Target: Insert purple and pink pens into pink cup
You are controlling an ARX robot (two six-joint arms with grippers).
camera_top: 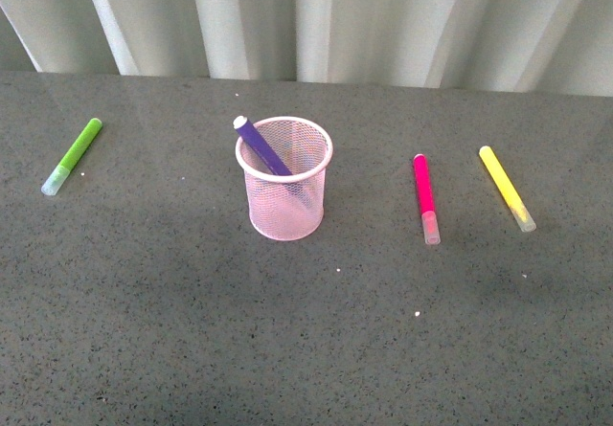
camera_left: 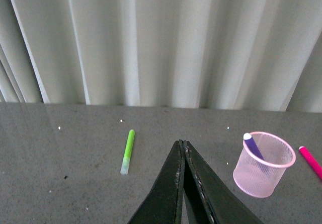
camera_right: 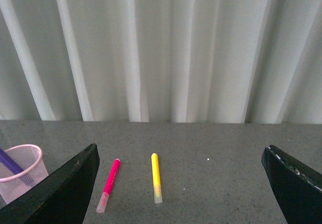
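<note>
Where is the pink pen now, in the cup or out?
Out. The pink pen lies flat right of the pink cup, which holds only the purple pen.

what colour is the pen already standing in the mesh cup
Deep purple pen with a pale tip, leaning in the pink cup; front view shows it best.

The left pincer [camera_left: 182, 146] is closed, its two black fingers [camera_left: 168, 199] pressed together into a single point at the lower middle of the left wrist frame. The right pincer [camera_right: 181, 147] gapes wide, its fingers [camera_right: 65, 194] at the lower left and lower right corners.
</note>
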